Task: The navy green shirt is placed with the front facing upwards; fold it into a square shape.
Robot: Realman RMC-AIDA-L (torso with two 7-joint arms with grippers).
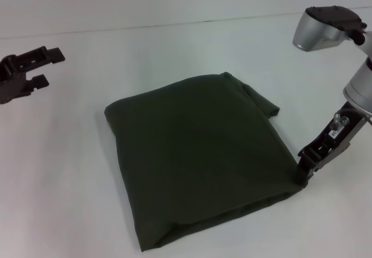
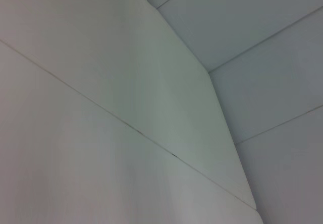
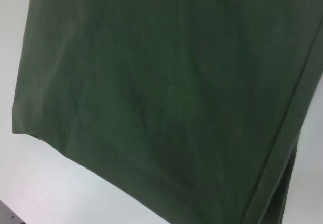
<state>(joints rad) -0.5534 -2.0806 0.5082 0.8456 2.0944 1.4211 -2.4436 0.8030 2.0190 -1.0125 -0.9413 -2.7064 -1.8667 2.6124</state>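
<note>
Head view: right gripper (image 1: pixel 303 174) seemingly pinches folded navy green shirt's (image 1: pixel 197 153) corner; left gripper (image 1: pixel 40 66) raised, jaws spread.

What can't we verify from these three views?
- Right gripper fingertips: head view, pressed low against the shirt corner, so grip state is unclear; right wrist view shows fabric and white table.
- Chest lettering and collar: folded inside, all views.
- Left gripper: partly cut off by head view's edge; left wrist view shows only white surfaces.

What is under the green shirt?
The navy green shirt lies folded into a square on the white table. Only table shows around it. Whatever lies beneath or inside its folds is covered. The right gripper is at its corner.
</note>
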